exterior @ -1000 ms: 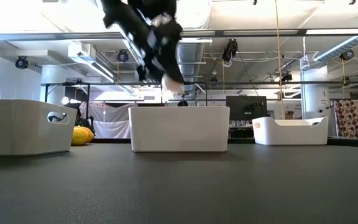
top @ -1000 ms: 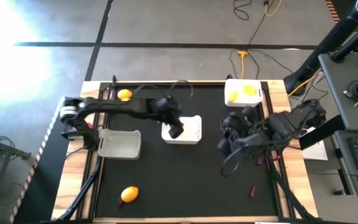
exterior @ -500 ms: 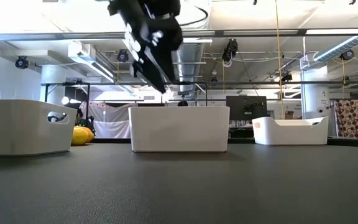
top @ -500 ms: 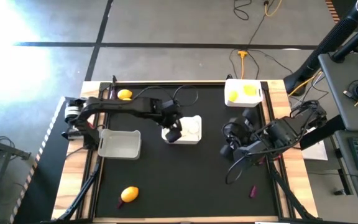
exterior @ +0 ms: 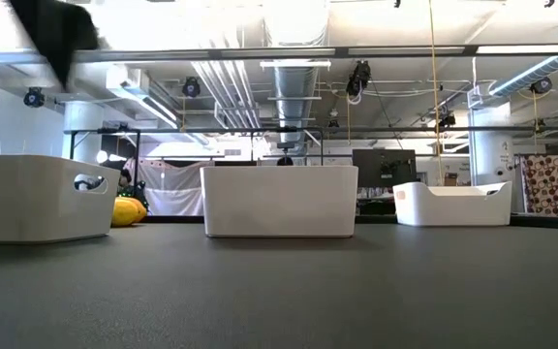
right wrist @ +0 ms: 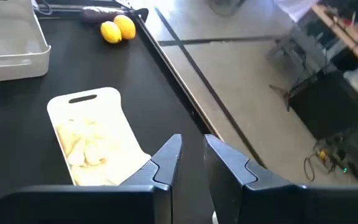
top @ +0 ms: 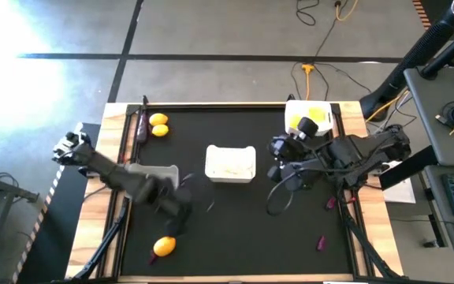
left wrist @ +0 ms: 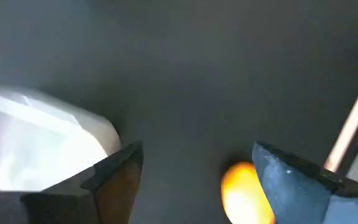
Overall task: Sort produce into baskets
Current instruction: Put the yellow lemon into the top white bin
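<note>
My left gripper (top: 178, 217) is open and empty above the mat, between the left basket (top: 152, 181) and an orange citrus (top: 164, 246). In its wrist view the citrus (left wrist: 244, 190) lies between the spread fingers, apart from them. My right gripper (top: 278, 154) stands between the middle basket (top: 230, 163) and the right basket (top: 310, 118). Its fingers (right wrist: 191, 155) are a narrow gap apart and hold nothing. The middle basket holds pale garlic (right wrist: 89, 146). The right basket holds lemons (top: 318, 114). Two lemons (top: 159, 125) and a dark eggplant (top: 142, 126) lie at the far left.
Small purple pieces lie on the mat at the right (top: 331, 203) and near right (top: 320, 242). In the low view the three baskets stand in a row (exterior: 279, 201), with a lemon (exterior: 129, 208) behind the left one. The wooden table border (top: 93, 237) rings the mat.
My left gripper has swung fast from above the middle basket toward the table's near left, past the left basket, to a spot above the orange citrus. My right gripper has moved a little toward the far edge, nearer the right basket.
</note>
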